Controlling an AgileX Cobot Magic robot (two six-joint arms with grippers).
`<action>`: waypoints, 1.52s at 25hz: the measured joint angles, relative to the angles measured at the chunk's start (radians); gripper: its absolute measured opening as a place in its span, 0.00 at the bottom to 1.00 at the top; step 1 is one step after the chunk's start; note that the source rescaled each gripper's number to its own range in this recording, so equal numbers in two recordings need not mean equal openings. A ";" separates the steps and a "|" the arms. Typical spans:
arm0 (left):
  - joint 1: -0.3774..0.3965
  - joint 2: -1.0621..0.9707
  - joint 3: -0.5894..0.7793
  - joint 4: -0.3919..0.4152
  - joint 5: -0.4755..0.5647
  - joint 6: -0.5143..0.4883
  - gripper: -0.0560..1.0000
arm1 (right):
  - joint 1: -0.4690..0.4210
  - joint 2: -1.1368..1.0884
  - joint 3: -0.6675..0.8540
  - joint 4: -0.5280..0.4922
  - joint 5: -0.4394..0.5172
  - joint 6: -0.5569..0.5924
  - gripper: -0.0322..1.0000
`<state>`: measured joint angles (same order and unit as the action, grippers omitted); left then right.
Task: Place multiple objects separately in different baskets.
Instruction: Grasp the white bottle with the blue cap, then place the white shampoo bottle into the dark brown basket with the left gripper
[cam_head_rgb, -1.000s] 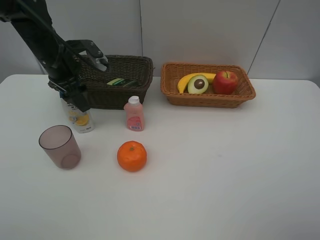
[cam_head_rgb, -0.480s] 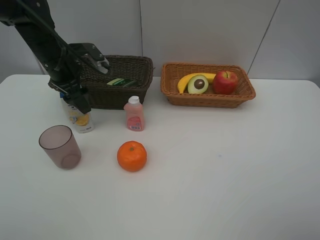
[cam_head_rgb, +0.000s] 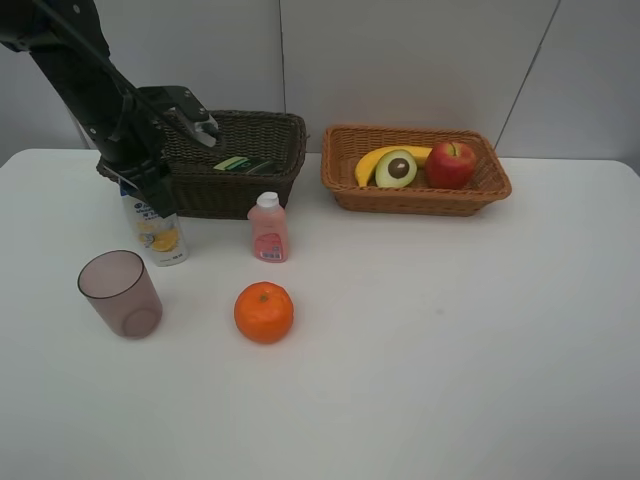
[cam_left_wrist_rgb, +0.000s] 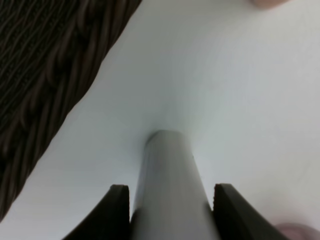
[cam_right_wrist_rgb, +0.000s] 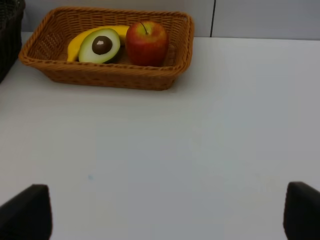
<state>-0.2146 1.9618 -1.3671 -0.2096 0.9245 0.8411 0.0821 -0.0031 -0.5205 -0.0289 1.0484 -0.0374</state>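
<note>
Left fingers (cam_left_wrist_rgb: 119, 212) snug on shampoo bottle (cam_head_rgb: 160, 240) by edge of dark basket (cam_head_rgb: 240, 192) (right fingers (cam_right_wrist_rgb: 27, 215) wide, empty)

Dark basket (cam_head_rgb: 245, 192) just behind the shampoo bottle (cam_head_rgb: 160, 236), mauve cup (cam_head_rgb: 120, 292) near its front; open tabletop (cam_head_rgb: 450, 340) right of orange (cam_head_rgb: 264, 312)

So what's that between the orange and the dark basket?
A small pink bottle stands upright there, nearer the dark basket than the orange; the high exterior view shows it.
</note>
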 joint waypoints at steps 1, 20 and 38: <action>0.000 0.000 0.000 0.000 0.000 0.000 0.51 | 0.000 0.000 0.000 0.000 0.000 0.000 0.97; 0.000 0.000 -0.003 0.000 0.004 0.000 0.51 | 0.000 0.000 0.000 0.000 0.000 0.000 0.97; 0.000 0.000 -0.407 0.094 0.310 -0.379 0.50 | 0.000 0.000 0.000 0.000 0.000 0.000 0.97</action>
<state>-0.2146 1.9618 -1.7742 -0.1158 1.2345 0.4620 0.0821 -0.0031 -0.5205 -0.0289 1.0484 -0.0374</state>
